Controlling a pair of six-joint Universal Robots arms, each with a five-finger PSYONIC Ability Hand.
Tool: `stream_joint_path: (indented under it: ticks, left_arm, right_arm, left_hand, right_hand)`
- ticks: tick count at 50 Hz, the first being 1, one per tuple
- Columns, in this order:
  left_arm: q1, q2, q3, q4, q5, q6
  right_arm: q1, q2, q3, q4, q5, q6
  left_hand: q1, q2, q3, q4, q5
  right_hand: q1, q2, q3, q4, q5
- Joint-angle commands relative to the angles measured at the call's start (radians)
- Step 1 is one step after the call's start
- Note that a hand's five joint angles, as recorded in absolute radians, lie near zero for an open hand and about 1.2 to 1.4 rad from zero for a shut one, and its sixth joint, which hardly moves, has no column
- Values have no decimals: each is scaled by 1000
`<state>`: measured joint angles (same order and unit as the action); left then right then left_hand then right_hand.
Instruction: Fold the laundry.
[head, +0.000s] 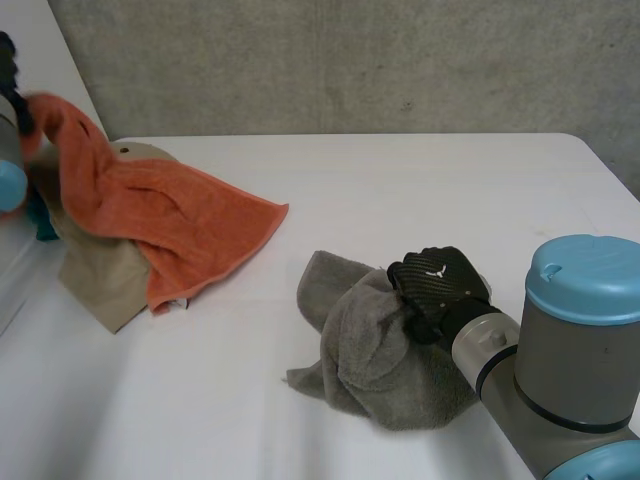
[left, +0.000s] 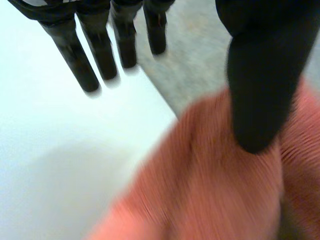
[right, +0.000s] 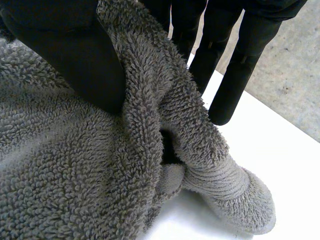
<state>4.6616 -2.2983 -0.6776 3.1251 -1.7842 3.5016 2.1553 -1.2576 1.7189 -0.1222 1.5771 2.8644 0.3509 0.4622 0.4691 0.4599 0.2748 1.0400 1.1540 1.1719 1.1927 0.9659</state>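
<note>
R hand (head: 440, 285) clenched on grey towel (head: 370, 350), bunched lower centre-right on table (head: 420, 190); fold pinched betw. thumb & fingers (right: 234, 80). L hand (left: 260, 75) released: fingers straight, thumb resting on orange towel (head: 170, 215), which drapes over tan cloth (head: 95, 280), upper left.

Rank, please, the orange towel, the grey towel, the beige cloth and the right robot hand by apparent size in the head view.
1. orange towel, spread out.
2. grey towel, bunched, not far behind.
3. beige cloth, judged by its visible part; the orange towel covers part of it.
4. right robot hand.
</note>
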Motion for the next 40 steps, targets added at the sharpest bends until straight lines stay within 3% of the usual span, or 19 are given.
stream_joint_path:
  ticks: [1, 8, 17, 25, 29, 34, 35, 37, 38, 39, 40]
  left_arm:
    - [-69, 152, -301, 10, 48, -16]
    - [-159, 333, -616, 29, 164, -88]
    - [-317, 416, -895, 15, 347, -164]
    - [-449, 306, -849, 112, 350, -230]
    - [-512, 228, -778, 50, 362, -288]
    - [-596, 146, -688, -71, 423, -468]
    - [-604, 135, -679, -83, 431, -490]
    - [-613, 123, -660, -105, 439, -530]
    - [-617, 114, -639, -118, 428, -542]
    - [-614, 114, -628, -120, 413, -543]
    - [-607, 112, -614, -118, 393, -539]
  right_arm:
    - [0, -9, 1, 6, -2, -4]
    - [-8, -34, 8, 10, -2, -33]
    - [-5, -146, 1, 61, -49, -73]
    - [21, -308, -70, 127, -186, -96]
    - [11, -364, -96, 171, -252, -82]
    - [0, -373, -97, 182, -296, -51]
    - [-6, -371, -96, 180, -298, -53]
    - [-23, -365, -93, 174, -298, -54]
    - [-46, -353, -90, 167, -298, -60]
    - [-57, -349, -90, 162, -298, -65]
    - [-69, -341, -88, 157, -301, -71]
  left_hand:
    - [-176, -288, -295, -285, -275]
    - [-176, -288, -295, -285, -275]
    - [-176, -288, -295, -285, -275]
    - [-176, -288, -295, -285, -275]
    - [-176, -288, -295, -285, -275]
    - [-176, -288, -295, -285, -275]
    - [-112, -224, -230, -221, -211]
    - [295, 183, 177, 186, 196]
    - [838, 726, 719, 729, 739]
    - [1043, 932, 925, 934, 945]
    - [1045, 934, 927, 936, 947]
  right_hand:
    - [356, 242, 224, 204, 256]
    - [356, 242, 224, 204, 256]
    - [356, 242, 224, 204, 256]
    - [356, 242, 224, 204, 256]
    - [356, 242, 224, 204, 256]
    - [356, 242, 224, 204, 256]
    - [356, 242, 224, 204, 256]
    - [356, 242, 224, 204, 256]
    - [356, 242, 224, 204, 256]
    - [356, 242, 224, 204, 256]
    - [356, 242, 224, 204, 256]
